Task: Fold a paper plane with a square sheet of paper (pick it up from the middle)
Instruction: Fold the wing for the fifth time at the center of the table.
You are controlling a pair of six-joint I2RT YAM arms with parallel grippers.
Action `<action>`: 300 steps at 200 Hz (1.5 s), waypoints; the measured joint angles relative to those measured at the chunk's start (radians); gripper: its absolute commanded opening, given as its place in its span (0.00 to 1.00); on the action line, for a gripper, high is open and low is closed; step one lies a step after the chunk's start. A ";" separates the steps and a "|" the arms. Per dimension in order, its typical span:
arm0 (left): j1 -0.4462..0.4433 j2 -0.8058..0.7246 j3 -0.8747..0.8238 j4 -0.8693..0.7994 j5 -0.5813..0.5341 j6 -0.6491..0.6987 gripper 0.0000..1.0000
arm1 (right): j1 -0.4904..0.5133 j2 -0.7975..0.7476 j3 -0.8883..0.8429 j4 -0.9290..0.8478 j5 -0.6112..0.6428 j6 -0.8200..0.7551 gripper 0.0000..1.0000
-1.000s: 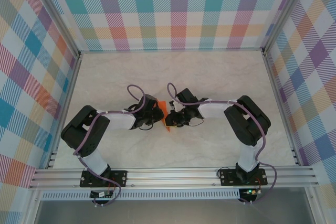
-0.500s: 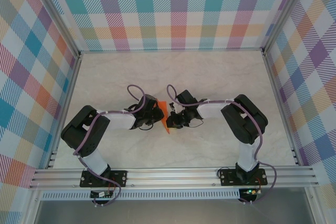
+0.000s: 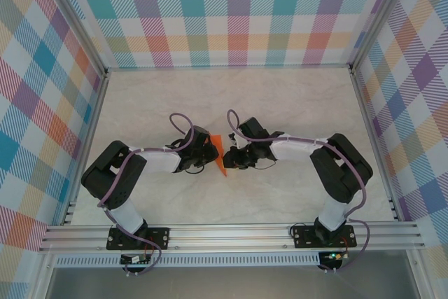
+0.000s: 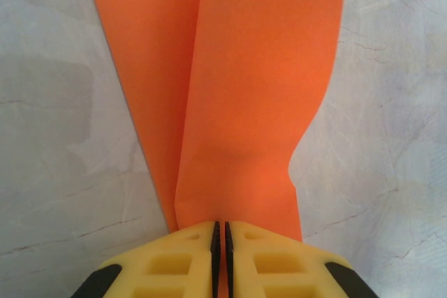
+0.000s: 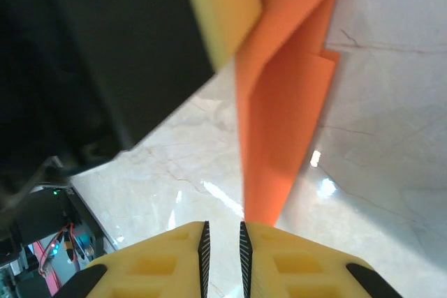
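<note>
The orange sheet of paper (image 3: 220, 156) is folded lengthwise into a narrow strip with overlapping layers and lies on the table between the two grippers. My left gripper (image 3: 212, 150) is shut on one end of it; in the left wrist view the folded paper (image 4: 258, 88) runs away from the pinched jaws of that gripper (image 4: 221, 232). My right gripper (image 5: 222, 232) stands slightly open with nothing in the gap. The paper (image 5: 279, 123) passes beside its right finger. The left gripper's yellow finger (image 5: 223, 12) shows at the top of the right wrist view.
Marble-patterned tabletop (image 3: 280, 103) lies all around, fenced by aluminium rails (image 3: 231, 232) and checkered walls. Both arms meet near the table's middle, wrists almost touching. Purple cables loop above each wrist.
The right arm's elbow has swung out to the right and its wrist has shifted slightly. The left arm and the paper have hardly moved.
</note>
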 measured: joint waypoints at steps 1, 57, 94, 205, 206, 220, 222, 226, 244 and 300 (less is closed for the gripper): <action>0.000 0.000 0.000 0.000 0.000 0.000 0.14 | 0.000 -0.001 0.000 0.000 0.001 0.000 0.20; 0.000 0.002 0.003 -0.003 0.000 0.000 0.14 | 0.034 0.051 0.048 -0.011 0.017 -0.001 0.16; 0.000 0.002 0.008 -0.015 0.000 0.000 0.14 | 0.036 0.090 0.060 -0.031 0.042 -0.004 0.15; 0.000 0.002 0.042 -0.048 0.008 0.006 0.23 | 0.036 0.108 0.054 -0.041 0.089 -0.003 0.14; 0.000 0.002 0.042 -0.049 0.008 0.007 0.23 | 0.036 0.108 0.054 -0.040 0.087 -0.003 0.14; 0.000 0.002 0.046 -0.049 0.008 0.008 0.22 | 0.035 0.108 0.045 -0.024 0.074 -0.002 0.14; 0.000 0.002 0.046 -0.048 0.007 0.008 0.22 | 0.035 0.108 0.043 -0.022 0.072 -0.002 0.14; 0.000 0.001 0.046 -0.049 0.008 0.008 0.22 | 0.035 0.108 0.041 -0.016 0.067 -0.001 0.14; 0.000 0.001 0.046 -0.050 0.007 0.008 0.21 | 0.034 0.108 0.029 0.006 0.048 0.000 0.15; 0.000 0.001 0.045 -0.050 0.007 0.008 0.19 | 0.034 0.100 0.005 0.059 -0.004 0.001 0.16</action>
